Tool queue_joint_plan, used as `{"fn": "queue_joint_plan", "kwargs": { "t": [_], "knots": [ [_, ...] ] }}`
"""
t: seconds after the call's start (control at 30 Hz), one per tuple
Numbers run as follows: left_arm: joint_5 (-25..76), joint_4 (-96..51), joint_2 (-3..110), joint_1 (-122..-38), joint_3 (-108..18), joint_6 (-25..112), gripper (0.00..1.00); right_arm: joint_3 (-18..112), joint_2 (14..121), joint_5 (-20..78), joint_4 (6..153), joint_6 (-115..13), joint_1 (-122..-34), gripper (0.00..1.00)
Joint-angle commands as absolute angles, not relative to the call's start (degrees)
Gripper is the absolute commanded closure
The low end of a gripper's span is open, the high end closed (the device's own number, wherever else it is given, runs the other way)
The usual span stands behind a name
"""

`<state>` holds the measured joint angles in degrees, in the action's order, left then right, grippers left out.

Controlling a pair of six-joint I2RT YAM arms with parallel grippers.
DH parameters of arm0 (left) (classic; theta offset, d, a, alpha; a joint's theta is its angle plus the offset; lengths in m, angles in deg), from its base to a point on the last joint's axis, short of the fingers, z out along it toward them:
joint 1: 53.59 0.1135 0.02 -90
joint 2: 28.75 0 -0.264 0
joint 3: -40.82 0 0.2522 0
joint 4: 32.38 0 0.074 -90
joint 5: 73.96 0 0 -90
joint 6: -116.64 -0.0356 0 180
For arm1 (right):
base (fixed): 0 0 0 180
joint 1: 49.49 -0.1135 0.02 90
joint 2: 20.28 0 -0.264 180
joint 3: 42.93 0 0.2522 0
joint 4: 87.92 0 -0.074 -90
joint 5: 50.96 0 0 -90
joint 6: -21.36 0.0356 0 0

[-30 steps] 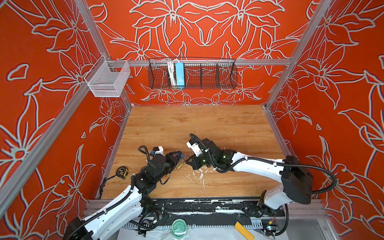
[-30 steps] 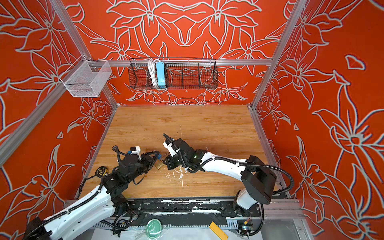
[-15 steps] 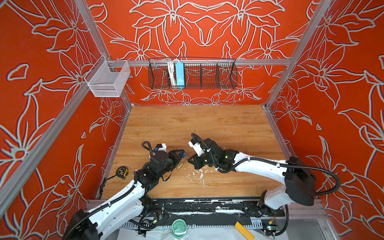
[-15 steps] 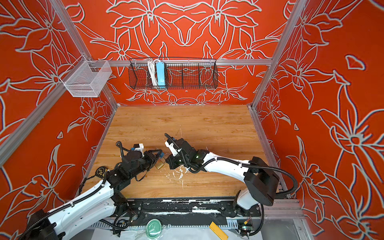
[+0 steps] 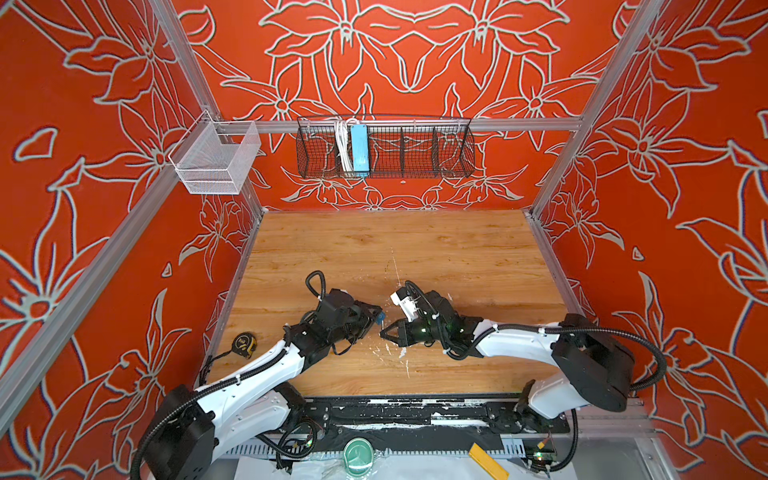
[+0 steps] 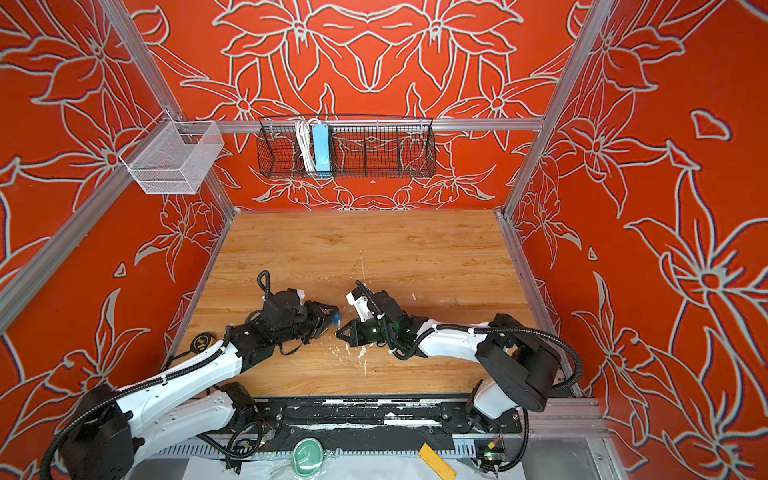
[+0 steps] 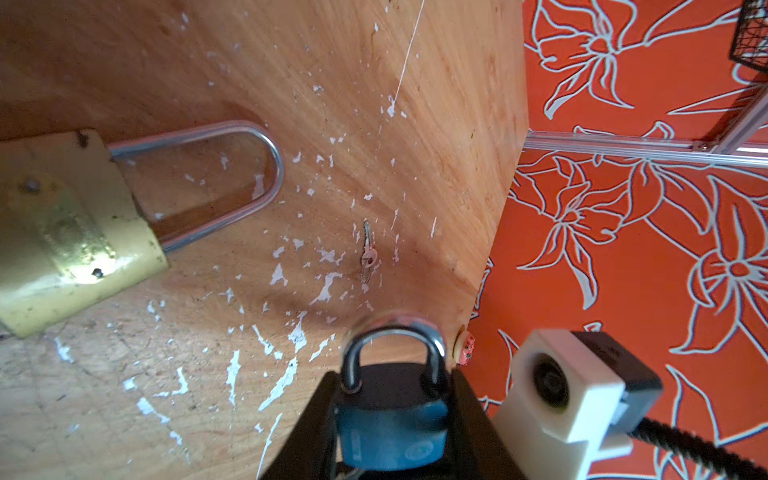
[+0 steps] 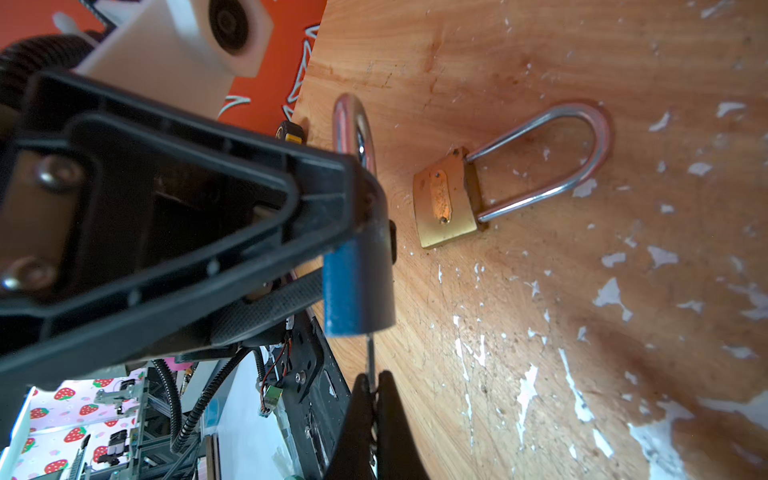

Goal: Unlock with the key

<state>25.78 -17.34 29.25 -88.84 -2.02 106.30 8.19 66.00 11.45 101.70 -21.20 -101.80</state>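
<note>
Currently: L claw (image 7: 392, 384) part-open, clamped across body of blue padlock (image 7: 390, 428), shackle (image 7: 390, 334) pointing away from wrist; lock looks held well above desk (image 5: 415, 249).

R claw (image 8: 372, 384) pinched right together on key (image 8: 369, 353); thin blade sticks straight out past tips.

Deciding relation: lock sits directly ahead of R claw. Blade's long axis runs in line w/ lock body, tip meeting lock's underside. Whether it's in the keyway, can't tell.

Both top views: claws face tip to tip, front-centre of desk.

Judgement: R arm does the turn, L arm braces.

Brass padlock (image 8: 446, 203) + spare key (image 7: 368, 253) lie flat on desk, clear of both claws.
</note>
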Motion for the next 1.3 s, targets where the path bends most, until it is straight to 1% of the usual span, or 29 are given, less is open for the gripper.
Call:
{"fn": "queue_joint_plan", "kwargs": {
  "t": [0.0,0.3,0.43,0.57,0.83,1.07,1.27],
  "knots": [
    [33.7,-12.4,29.9,-90.6,-5.3,106.3,1.00,8.4,62.6,13.0,107.4,-19.9,-101.2,1.00],
    [32.0,-1.5,32.0,-90.6,-11.4,97.5,1.00,5.5,58.3,11.3,101.8,-19.8,-100.6,1.00],
    [31.8,-0.2,32.0,-90.6,-13.1,93.5,1.00,4.2,57.6,9.9,100.7,-20.2,-100.0,1.00],
    [30.1,0.3,30.9,-90.6,-13.1,92.7,1.00,4.4,57.8,7.1,100.8,-20.4,-99.6,1.00],
    [29.1,2.3,30.0,-90.7,-15.1,87.4,1.00,4.3,58.0,6.3,100.4,-19.9,-99.5,1.00],
    [26.4,5.6,29.1,-90.7,-15.0,86.5,1.00,4.3,58.4,6.5,101.3,-19.1,-99.4,1.00],
    [25.5,4.7,28.7,-90.7,-14.1,88.0,1.00,5.0,59.7,4.8,101.9,-18.9,-99.5,1.00]
  ]
}}
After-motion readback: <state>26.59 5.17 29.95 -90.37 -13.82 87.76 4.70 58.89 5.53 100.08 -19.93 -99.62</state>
